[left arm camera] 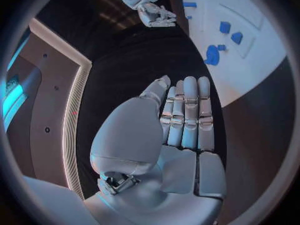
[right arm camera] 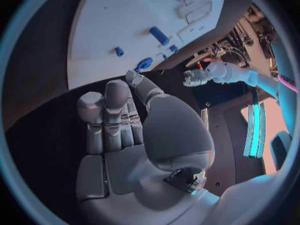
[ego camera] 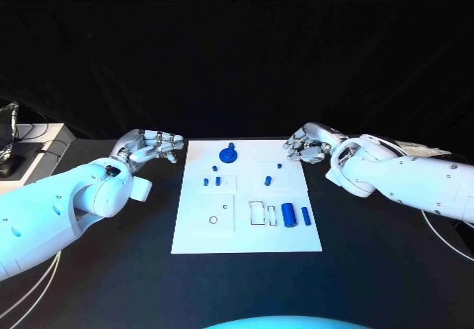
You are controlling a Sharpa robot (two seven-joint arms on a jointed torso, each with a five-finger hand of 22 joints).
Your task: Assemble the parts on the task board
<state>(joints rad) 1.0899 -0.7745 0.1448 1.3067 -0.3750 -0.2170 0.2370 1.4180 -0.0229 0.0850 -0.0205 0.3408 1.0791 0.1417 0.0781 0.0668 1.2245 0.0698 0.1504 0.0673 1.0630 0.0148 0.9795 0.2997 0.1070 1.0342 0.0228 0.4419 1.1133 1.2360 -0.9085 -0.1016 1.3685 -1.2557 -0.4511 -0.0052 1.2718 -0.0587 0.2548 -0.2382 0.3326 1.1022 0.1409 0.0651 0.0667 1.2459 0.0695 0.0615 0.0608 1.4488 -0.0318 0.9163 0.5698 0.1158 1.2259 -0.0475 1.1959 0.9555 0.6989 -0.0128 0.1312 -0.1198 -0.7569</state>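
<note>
The white task board lies in the middle of the black table. On it are a blue round part at the far edge, several small blue pegs across the middle and a thick blue cylinder beside a thinner one at the near right. My left hand hovers off the board's far left corner and holds nothing; its fingers lie straight, side by side. My right hand hovers at the far right corner, also holding nothing, its fingers curled. The board shows beyond each palm.
A pale stand with dark gear and cables sits at the table's left edge. Loose cables run along the right side. Black tabletop surrounds the board on all sides but the far one.
</note>
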